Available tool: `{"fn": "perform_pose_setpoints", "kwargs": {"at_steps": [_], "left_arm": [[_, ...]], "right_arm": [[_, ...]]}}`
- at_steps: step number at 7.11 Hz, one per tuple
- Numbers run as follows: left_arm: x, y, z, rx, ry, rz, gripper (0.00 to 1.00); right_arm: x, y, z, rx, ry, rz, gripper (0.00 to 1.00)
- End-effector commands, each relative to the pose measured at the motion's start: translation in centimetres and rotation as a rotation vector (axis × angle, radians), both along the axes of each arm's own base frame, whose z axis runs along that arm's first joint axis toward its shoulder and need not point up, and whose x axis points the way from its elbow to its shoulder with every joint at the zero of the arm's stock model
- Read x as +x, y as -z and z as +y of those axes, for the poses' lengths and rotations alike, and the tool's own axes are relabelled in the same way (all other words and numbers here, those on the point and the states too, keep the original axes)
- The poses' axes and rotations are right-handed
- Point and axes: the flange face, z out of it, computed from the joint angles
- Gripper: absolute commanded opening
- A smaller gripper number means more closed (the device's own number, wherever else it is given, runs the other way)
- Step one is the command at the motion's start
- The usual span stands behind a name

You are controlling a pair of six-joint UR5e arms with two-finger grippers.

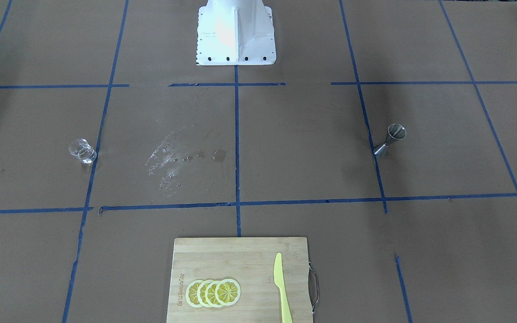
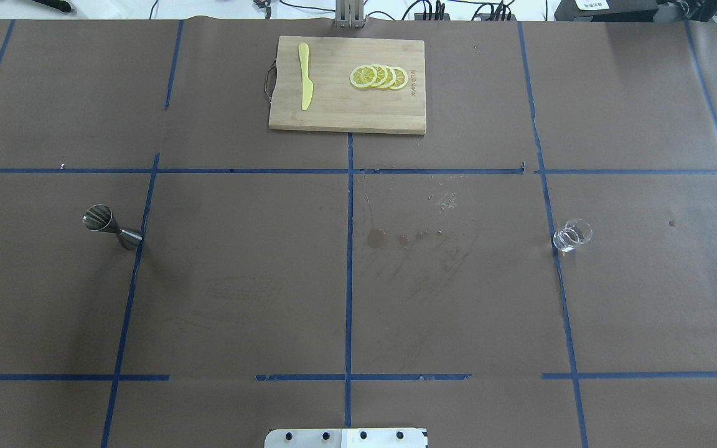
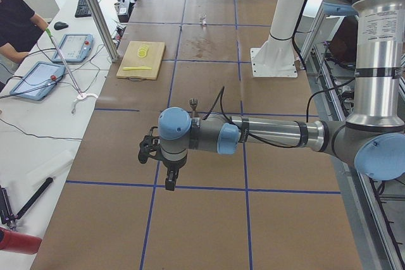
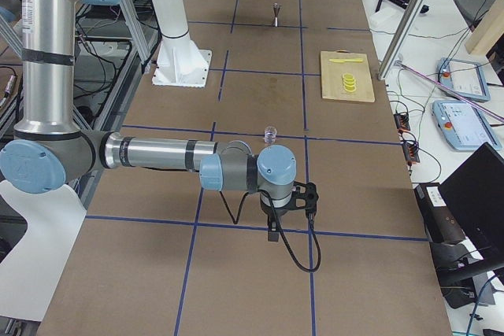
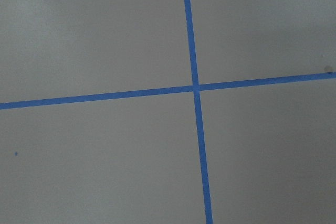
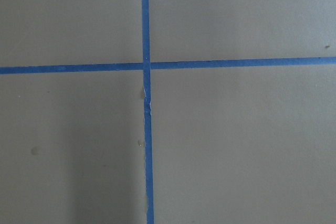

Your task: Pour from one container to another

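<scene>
Both arms' fingers (image 3: 169, 184) (image 4: 272, 234): cannot tell; wet patch (image 1: 168, 158) lies between glass cup (image 1: 82, 150) and jigger (image 1: 389, 140)

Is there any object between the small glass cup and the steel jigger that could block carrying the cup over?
Nothing visible stands in the way. Between the glass cup and the jigger lie only flat wet spots on the paper. The cutting board sits well off that line, toward the table's far side.

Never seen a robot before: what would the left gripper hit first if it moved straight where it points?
Likely the brown-papered table, near a blue tape crossing; the left gripper points down, and its wrist view shows nothing else below.
</scene>
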Motion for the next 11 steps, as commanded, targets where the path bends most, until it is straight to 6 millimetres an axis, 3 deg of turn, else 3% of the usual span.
{"fn": "perform_pose_setpoints", "kwargs": {"at_steps": [1,4,6,8,9,11], "left_arm": [[0.1,1.4,-0.4,0.034,-0.004,-0.001,1.0],[1.4,9.7,-0.4,0.183,-0.007,0.064,1.0],[7.6,16.3,0.7,0.16,0.012,0.119,1.0],[12.7,22.1,3.4,0.082,0.051,0.189,1.0],[14.9,23.9,5.6,0.077,0.107,0.179,1.0],[20.3,23.9,10.4,0.038,0.228,0.286,1.0]], "right_arm": [[0.0,0.4,-0.1,0.008,-0.001,-0.002,1.0],[-0.1,1.6,-0.2,0.03,0.001,-0.013,1.0],[-0.1,2.0,-0.3,0.038,0.001,-0.012,1.0],[-0.1,2.2,-0.6,0.041,-0.003,-0.012,1.0],[-0.1,3.6,-0.7,0.069,-0.001,-0.011,1.0],[0.0,4.7,-0.9,0.06,-0.034,-0.011,1.0]]}}
